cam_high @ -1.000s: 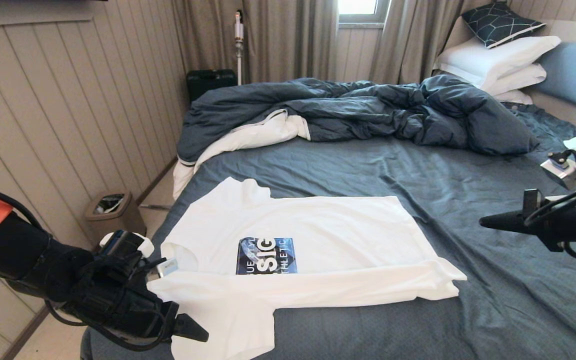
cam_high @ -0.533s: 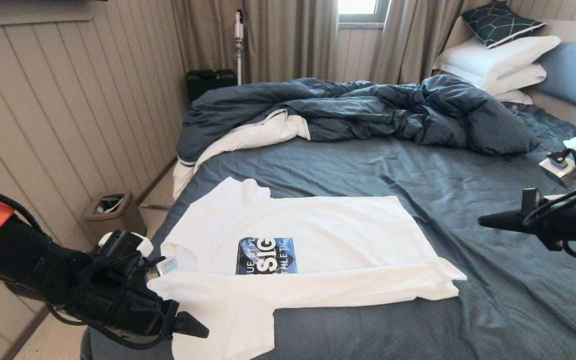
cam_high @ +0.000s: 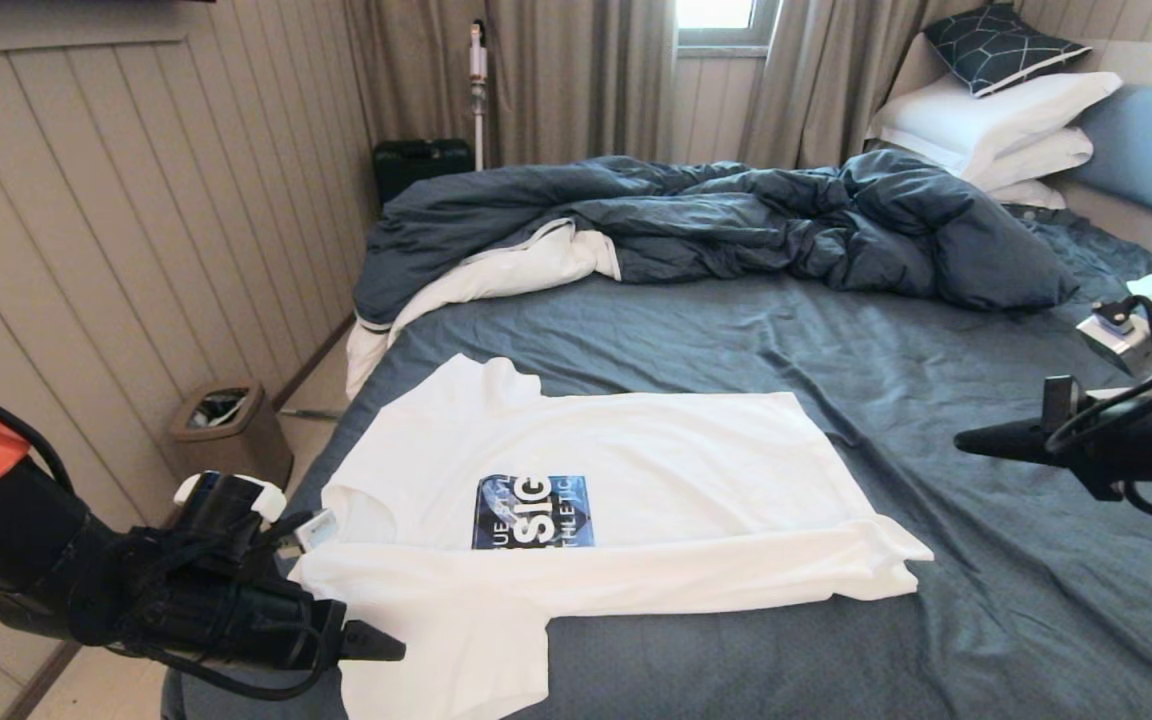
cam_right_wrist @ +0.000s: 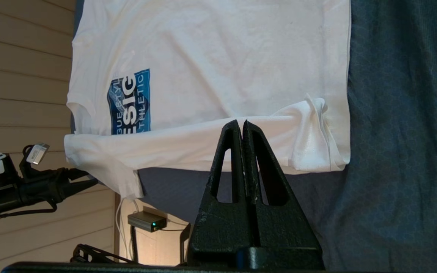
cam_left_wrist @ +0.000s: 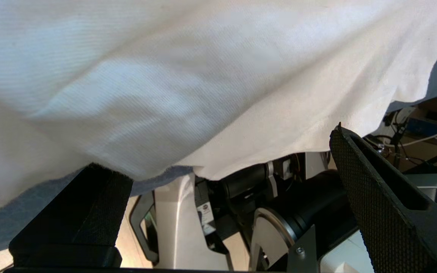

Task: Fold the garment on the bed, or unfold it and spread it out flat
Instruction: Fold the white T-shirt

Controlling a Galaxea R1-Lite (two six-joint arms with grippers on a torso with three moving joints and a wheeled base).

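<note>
L gripper (cam_high: 376,645) dropped lower beside t-shirt (cam_high: 636,470).

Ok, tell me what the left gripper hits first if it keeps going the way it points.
Most likely the white T-shirt's near sleeve: the open left gripper sits at the bed's near-left corner, pointing along that edge, with sleeve fabric right at its fingers. Exact height is unclear.

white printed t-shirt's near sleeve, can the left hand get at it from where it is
Probably yes: the left hand sits open at the bed's near corner, right beside the white printed t-shirt sleeve that hangs over the edge, with nothing between them.
</note>
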